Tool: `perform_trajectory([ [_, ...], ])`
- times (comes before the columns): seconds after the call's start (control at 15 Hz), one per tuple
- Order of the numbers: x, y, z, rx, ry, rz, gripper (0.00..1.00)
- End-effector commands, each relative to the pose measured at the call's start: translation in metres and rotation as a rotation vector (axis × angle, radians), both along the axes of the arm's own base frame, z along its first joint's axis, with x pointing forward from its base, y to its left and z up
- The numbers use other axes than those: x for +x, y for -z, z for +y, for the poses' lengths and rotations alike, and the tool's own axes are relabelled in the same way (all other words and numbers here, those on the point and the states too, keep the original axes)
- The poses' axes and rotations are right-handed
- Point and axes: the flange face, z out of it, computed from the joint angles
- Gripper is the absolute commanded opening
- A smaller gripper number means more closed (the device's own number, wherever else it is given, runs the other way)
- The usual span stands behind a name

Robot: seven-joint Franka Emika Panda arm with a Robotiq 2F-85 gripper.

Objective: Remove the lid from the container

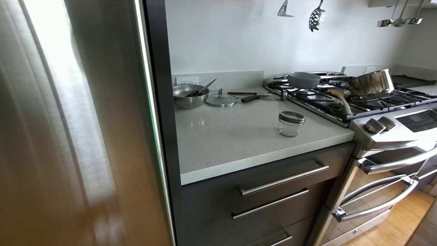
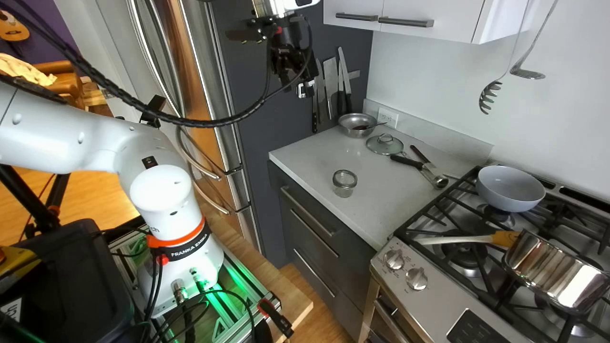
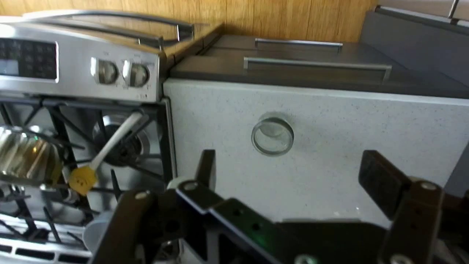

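Note:
The container (image 1: 289, 129) is a small clear glass jar standing upright on the counter near its front edge. It also shows in an exterior view (image 2: 342, 192). The lid (image 1: 292, 117) is a dark grey rim on top of the jar, also visible in an exterior view (image 2: 344, 177). In the wrist view the lid (image 3: 257, 145) shows as a grey ring with a see-through middle. My gripper (image 3: 287, 157) is open and empty, with the jar beyond and between the fingertips. In an exterior view the gripper (image 2: 296, 86) hangs high above the counter, well apart from the jar.
A steel bowl (image 1: 191, 100), a clear glass pot lid (image 1: 221, 99) and dark-handled utensils (image 2: 407, 161) lie at the back of the counter. The stove holds a grey bowl (image 2: 510, 188), a spatula (image 2: 457, 239) and a tilted steel pan (image 2: 555, 271). Knives (image 2: 331, 83) hang beside the fridge.

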Motion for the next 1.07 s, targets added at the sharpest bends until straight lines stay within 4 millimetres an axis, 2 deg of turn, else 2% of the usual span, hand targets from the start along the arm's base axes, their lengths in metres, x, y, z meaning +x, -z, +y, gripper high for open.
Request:
perform_trajectory([
  [0.0, 0.051, 0.018, 0.008, 0.012, -0.149, -0.075, 1.00],
  [0.27, 0.095, 0.049, 0.010, 0.055, -0.241, -0.061, 1.00],
  [0.47, 0.123, 0.081, 0.005, 0.106, -0.301, 0.000, 1.00],
  [0.73, 0.151, 0.121, -0.009, 0.145, -0.366, 0.084, 1.00],
  [1.0, 0.169, 0.157, -0.024, 0.130, -0.453, 0.145, 1.00],
])
